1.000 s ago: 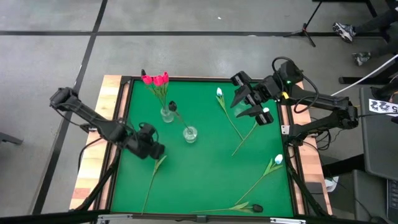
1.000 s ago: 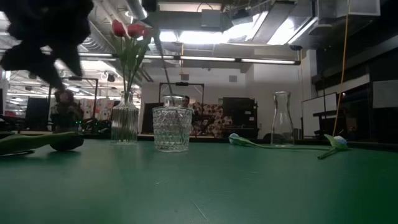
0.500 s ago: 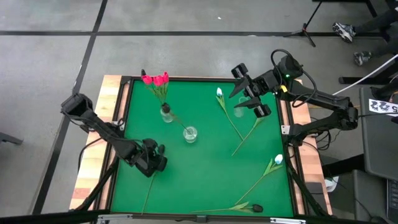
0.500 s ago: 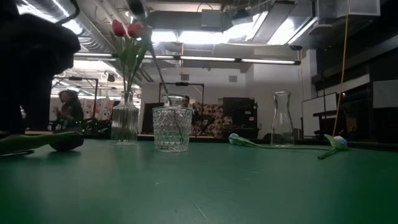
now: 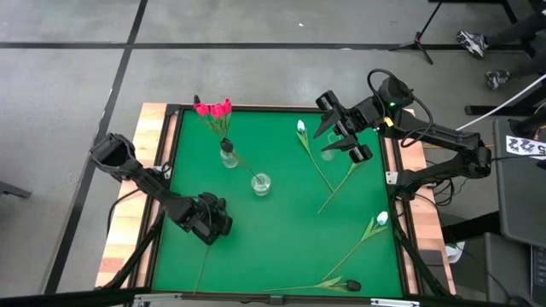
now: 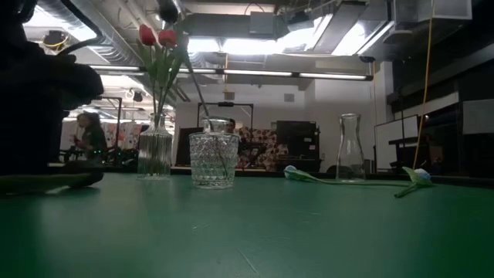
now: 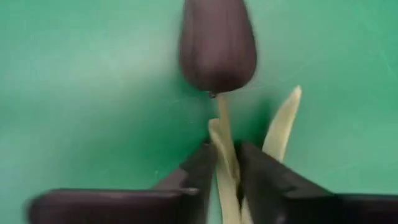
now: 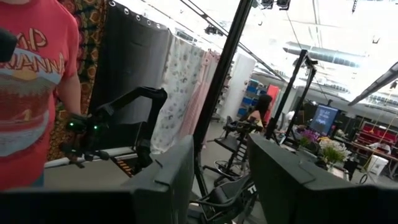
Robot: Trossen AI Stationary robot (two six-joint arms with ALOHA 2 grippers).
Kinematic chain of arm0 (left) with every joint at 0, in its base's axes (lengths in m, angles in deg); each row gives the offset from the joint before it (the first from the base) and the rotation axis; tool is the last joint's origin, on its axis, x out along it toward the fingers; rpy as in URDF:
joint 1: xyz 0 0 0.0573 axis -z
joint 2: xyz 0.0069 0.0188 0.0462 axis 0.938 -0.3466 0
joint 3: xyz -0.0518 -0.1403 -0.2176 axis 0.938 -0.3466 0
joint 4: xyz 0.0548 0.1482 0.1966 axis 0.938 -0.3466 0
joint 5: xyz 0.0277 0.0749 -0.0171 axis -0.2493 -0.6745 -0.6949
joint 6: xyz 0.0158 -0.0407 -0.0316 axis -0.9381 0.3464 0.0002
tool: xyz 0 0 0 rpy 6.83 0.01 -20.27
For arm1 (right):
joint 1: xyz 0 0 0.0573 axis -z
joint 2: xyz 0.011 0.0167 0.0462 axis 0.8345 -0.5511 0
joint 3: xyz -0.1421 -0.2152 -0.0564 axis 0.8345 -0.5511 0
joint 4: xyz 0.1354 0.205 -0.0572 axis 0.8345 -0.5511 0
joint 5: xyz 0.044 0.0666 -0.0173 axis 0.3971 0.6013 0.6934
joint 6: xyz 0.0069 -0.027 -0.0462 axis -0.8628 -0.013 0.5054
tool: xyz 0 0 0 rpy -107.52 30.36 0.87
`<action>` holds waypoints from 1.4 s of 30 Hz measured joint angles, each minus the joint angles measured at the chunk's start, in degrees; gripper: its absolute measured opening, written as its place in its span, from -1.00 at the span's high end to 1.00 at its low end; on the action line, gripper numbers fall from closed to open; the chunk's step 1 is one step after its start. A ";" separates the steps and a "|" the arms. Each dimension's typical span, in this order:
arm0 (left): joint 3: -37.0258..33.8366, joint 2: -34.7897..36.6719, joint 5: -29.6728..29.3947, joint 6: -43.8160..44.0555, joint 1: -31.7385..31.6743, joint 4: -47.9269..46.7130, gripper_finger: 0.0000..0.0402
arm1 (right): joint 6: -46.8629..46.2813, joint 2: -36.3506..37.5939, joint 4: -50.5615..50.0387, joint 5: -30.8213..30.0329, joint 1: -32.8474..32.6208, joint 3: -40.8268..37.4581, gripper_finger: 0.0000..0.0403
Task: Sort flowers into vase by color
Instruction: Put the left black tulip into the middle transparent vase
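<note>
A black-headed flower [image 7: 217,46] lies flat on the green table near its left side. My left gripper [image 5: 211,223] is down over it, shut on its stem; the rest of the stem [image 5: 200,271] runs toward the near edge. My right gripper [image 5: 342,136] hangs open and high over the far right, nothing between its fingers [image 8: 180,180]. A ribbed vase [image 5: 228,158] holds pink-red flowers [image 5: 213,109]. A cut-glass tumbler [image 5: 260,183] holds one black flower that leans on its rim. My left gripper pinches the thin green stem [image 7: 222,127] between its two fingers, a short way below the black head. The fingers come steeply from above and lie across the stem. The flower lies on the table, with one leaf [image 7: 283,121] spread beside the fingers.
Loose flowers lie on the right half: a white one [image 5: 300,128] at the far side, a white one [image 5: 381,219] near the right edge, a black one [image 5: 352,285] at the near edge. A clear carafe [image 6: 350,147] stands at the far right. A raised rim [image 5: 162,170] frames the table.
My left gripper has come down and toward the table's near edge onto the black flower, and has shut on its stem. The flower still lies on the table.
</note>
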 joint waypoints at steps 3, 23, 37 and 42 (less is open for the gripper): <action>-0.12 1.95 -0.68 0.79 0.00 0.41 0.94 | -0.05 0.00 0.01 -0.02 0.00 0.00 0.25; 8.80 16.26 -59.84 -41.26 -0.35 12.89 0.98 | -1.54 0.00 0.07 0.00 0.00 0.00 0.25; 13.81 16.16 -63.24 -100.89 -6.90 49.56 0.99 | -1.91 0.00 0.09 0.02 0.00 0.00 0.25; 13.81 14.69 -56.15 -104.89 -10.38 54.38 0.99 | -1.91 0.02 0.10 0.04 0.00 0.00 0.25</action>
